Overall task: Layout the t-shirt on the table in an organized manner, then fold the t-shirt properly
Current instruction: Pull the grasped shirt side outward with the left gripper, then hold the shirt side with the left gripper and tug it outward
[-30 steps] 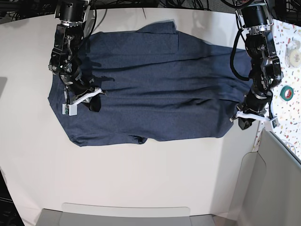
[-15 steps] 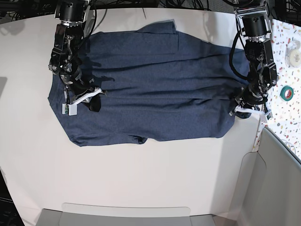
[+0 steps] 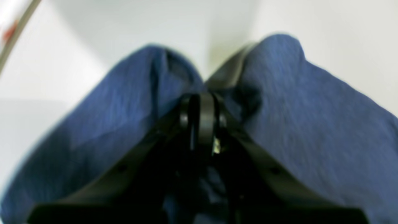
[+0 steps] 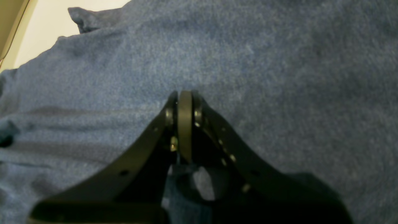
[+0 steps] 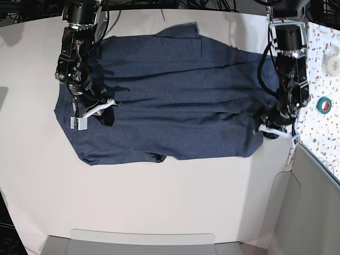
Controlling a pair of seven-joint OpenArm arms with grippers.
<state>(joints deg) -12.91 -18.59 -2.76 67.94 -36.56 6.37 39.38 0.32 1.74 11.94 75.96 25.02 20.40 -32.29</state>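
The navy t-shirt [image 5: 175, 101] lies spread plain side up across the white table [image 5: 159, 196], with a sleeve at the far edge. On the right of the base view my left gripper [image 5: 269, 129] is at the shirt's right edge. In the left wrist view it is shut [image 3: 199, 99] on a pinch of the t-shirt [image 3: 311, 118], which puckers around the tips above the table [image 3: 326, 31]. My right gripper [image 5: 104, 113] is on the shirt's left part; in the right wrist view it is shut [image 4: 183, 96] on a pinch of the cloth [image 4: 279, 62], above the table.
A speckled strip [image 5: 325, 37] along the right carries a green tape roll [image 5: 324, 104] and a white roll [image 5: 333, 64]. A grey panel [image 5: 313, 202] stands at the lower right, a grey tray edge [image 5: 143, 241] along the front. Cables hang at the back.
My left gripper has moved left and slightly toward the back, drawing the shirt's right edge inward and bunching it. The right arm has not moved.
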